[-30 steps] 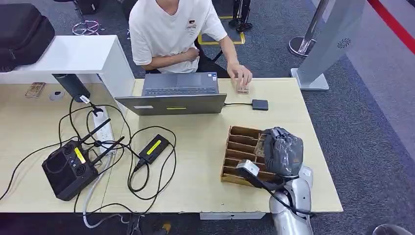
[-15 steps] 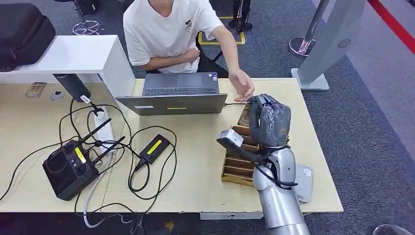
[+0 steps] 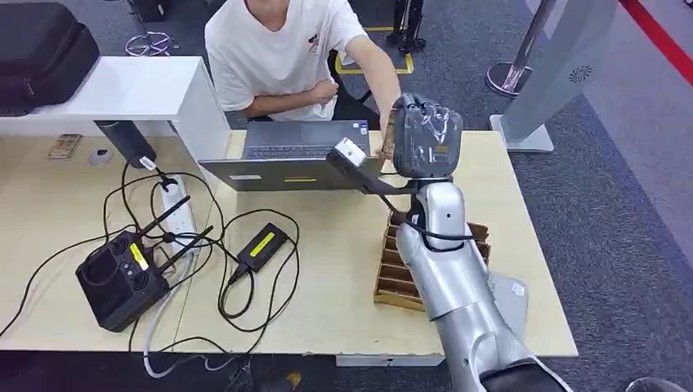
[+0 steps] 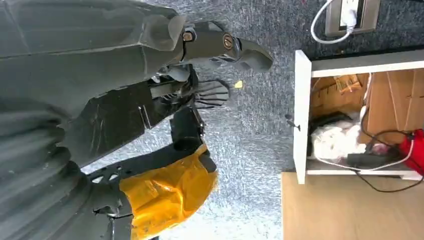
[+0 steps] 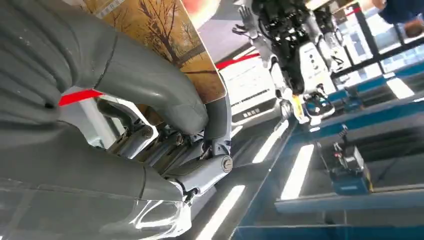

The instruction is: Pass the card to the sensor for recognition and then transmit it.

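My right hand (image 3: 426, 139), wrapped in clear plastic, is raised high above the far edge of the table, in front of the laptop's right corner. In the right wrist view the thumb and fingers (image 5: 150, 85) grip a card (image 5: 170, 40) printed with brown trees. A seated person (image 3: 278, 41) reaches an arm (image 3: 372, 73) toward that hand. Below my forearm sits the wooden slotted card rack (image 3: 394, 273). My left hand (image 4: 200, 75) hangs over grey carpet, fingers apart and holding nothing.
An open grey laptop (image 3: 298, 155) stands at the table's far side. A black router (image 3: 118, 278), a power strip (image 3: 176, 216), a black adapter (image 3: 261, 245) and looping cables cover the left half. A white shelf (image 3: 122, 86) rises at the back left.
My right arm has lifted from the wooden rack and swung up and forward with the card toward the person. The person's hand has left the table and come toward mine.
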You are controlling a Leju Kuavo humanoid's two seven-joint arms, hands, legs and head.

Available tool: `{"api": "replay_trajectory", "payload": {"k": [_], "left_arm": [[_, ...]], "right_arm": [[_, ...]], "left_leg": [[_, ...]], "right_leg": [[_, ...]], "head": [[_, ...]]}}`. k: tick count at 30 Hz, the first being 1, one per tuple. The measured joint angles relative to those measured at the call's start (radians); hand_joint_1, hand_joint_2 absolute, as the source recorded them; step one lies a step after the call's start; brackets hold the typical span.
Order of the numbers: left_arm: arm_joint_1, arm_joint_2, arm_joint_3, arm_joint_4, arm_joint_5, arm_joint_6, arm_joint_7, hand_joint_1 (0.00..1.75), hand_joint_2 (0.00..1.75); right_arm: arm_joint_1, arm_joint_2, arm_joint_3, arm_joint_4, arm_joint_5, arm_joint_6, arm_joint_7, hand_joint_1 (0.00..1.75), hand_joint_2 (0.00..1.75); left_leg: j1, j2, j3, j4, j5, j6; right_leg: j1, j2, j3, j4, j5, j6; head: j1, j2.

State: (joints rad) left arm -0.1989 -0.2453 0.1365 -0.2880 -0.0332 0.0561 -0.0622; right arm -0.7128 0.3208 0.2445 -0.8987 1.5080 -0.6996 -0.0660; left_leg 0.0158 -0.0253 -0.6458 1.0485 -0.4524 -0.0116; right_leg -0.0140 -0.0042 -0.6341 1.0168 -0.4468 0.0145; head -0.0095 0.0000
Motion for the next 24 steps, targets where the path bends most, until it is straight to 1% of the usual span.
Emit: {"api": "replay_trajectory", "payload": {"k": [4,10,11,12,16,24], "left_arm": [[-0.001,-0.001,-0.008,0.000,-0.002,0.000,0.003,0.00,1.75],[-0.003,-0.002,-0.015,0.002,-0.003,0.000,0.005,0.00,1.75],[-0.003,-0.002,-0.017,0.002,-0.003,0.000,0.006,0.00,1.75],[-0.004,-0.002,-0.019,0.002,-0.004,0.000,0.008,0.00,1.75],[-0.009,-0.007,-0.023,0.005,0.006,0.002,0.018,0.00,1.75],[-0.014,-0.014,-0.026,0.006,0.010,0.002,0.021,0.00,1.75]], "right_arm": [[-0.027,0.000,0.008,0.043,0.001,0.000,0.009,1.75,1.75],[-0.035,-0.001,0.013,0.072,0.002,0.000,0.011,1.75,1.75],[-0.036,-0.001,0.013,0.075,0.010,0.000,0.020,1.75,1.75],[-0.040,-0.002,0.014,0.083,0.018,0.000,0.037,0.00,1.75],[-0.052,-0.010,0.026,0.114,0.011,0.000,0.066,0.00,1.75],[-0.045,-0.024,0.033,0.123,-0.016,0.000,0.058,0.00,1.75]], "left_leg": [[-0.002,-0.002,-0.002,0.000,0.001,0.002],[-0.003,-0.003,-0.003,0.000,0.002,0.003],[-0.003,-0.003,-0.003,0.000,0.002,0.003],[-0.004,-0.004,-0.004,0.000,0.002,0.004],[-0.005,-0.006,-0.005,0.000,0.004,0.006],[-0.005,-0.008,-0.013,0.003,0.007,0.011]], "right_leg": [[-0.002,-0.002,0.000,0.000,0.001,0.001],[-0.003,-0.002,0.000,-0.002,0.002,0.003],[-0.004,-0.002,0.000,-0.002,0.002,0.003],[-0.004,-0.003,-0.001,-0.002,0.002,0.003],[-0.005,-0.005,-0.001,-0.003,0.002,0.003],[-0.006,-0.007,-0.006,-0.003,0.006,0.009]], "head": [[0.000,0.000],[0.000,0.000],[0.000,0.000],[0.000,0.000],[0.000,0.000],[0.000,0.000]]}}
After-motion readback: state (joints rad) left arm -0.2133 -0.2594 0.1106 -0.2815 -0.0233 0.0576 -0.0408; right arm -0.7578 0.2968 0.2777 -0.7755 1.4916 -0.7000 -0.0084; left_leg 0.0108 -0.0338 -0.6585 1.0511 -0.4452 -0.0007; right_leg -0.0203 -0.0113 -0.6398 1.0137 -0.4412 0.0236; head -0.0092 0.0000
